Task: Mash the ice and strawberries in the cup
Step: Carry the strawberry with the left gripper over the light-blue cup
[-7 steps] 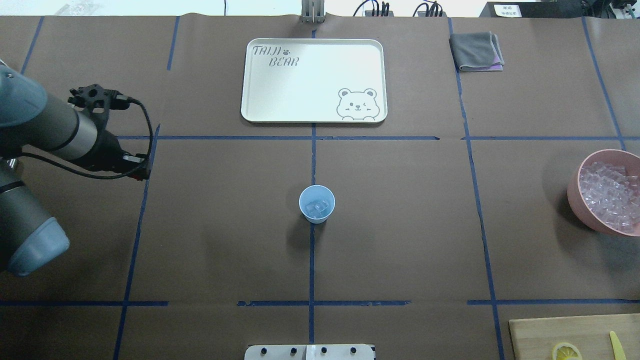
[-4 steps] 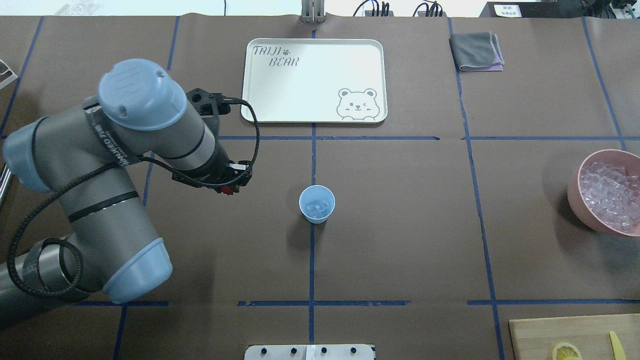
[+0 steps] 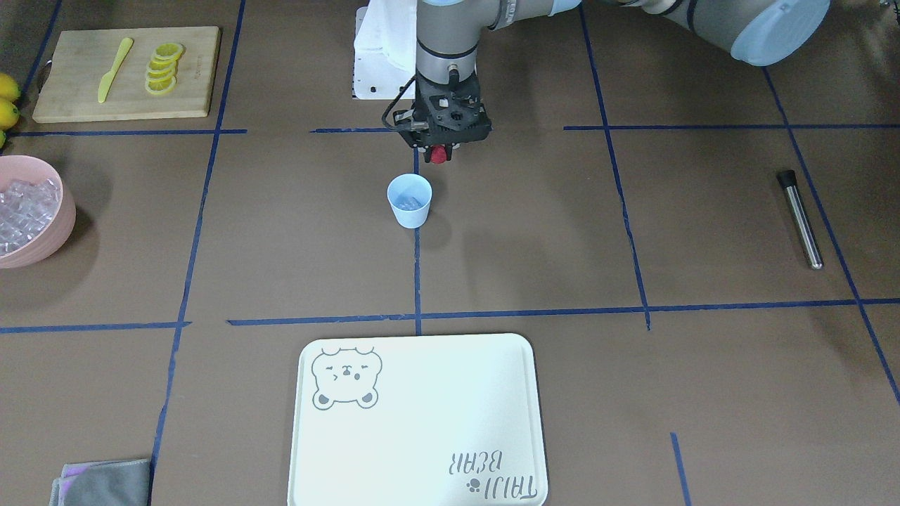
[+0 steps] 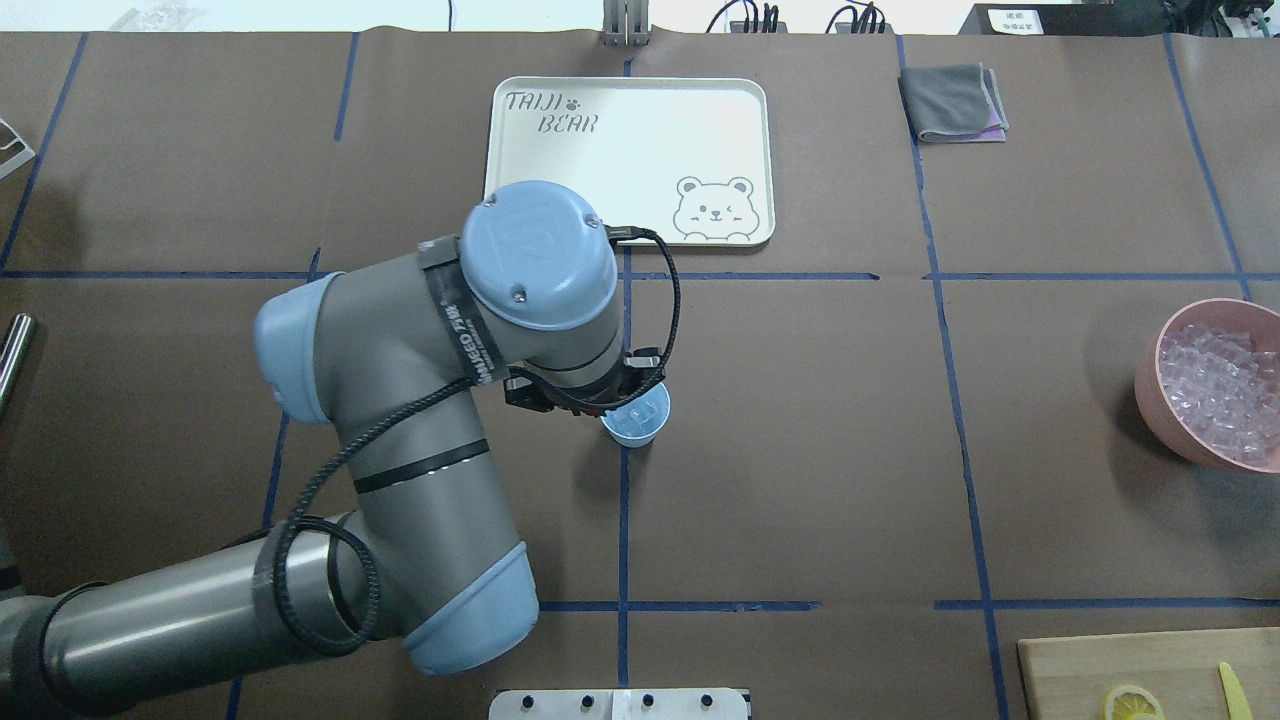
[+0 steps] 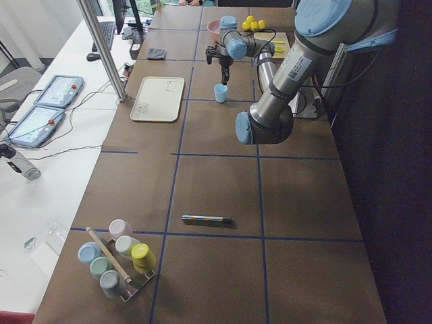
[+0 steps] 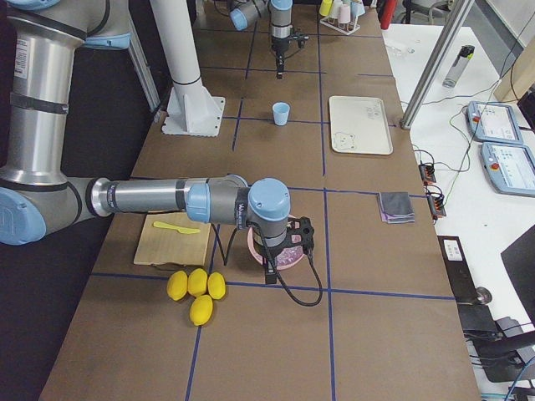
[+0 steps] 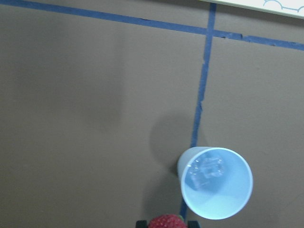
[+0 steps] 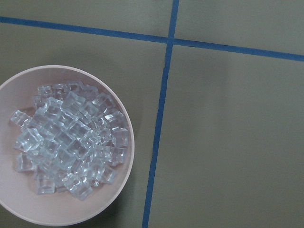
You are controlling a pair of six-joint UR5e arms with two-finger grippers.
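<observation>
Robotics lab: tape-gridded table (image 4: 800,450), teach pendants (image 6: 501,123).

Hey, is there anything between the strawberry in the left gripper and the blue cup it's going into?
Nothing visible does. The left gripper holds the strawberry just beside the open mouth of the cup, with only bare table showing between them. Inside the cup there is only ice.

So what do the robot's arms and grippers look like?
The left arm and right arm are grey tubes with pale blue joint caps. The left has looping black cables, a white-lettered black band and a black left gripper.
</observation>
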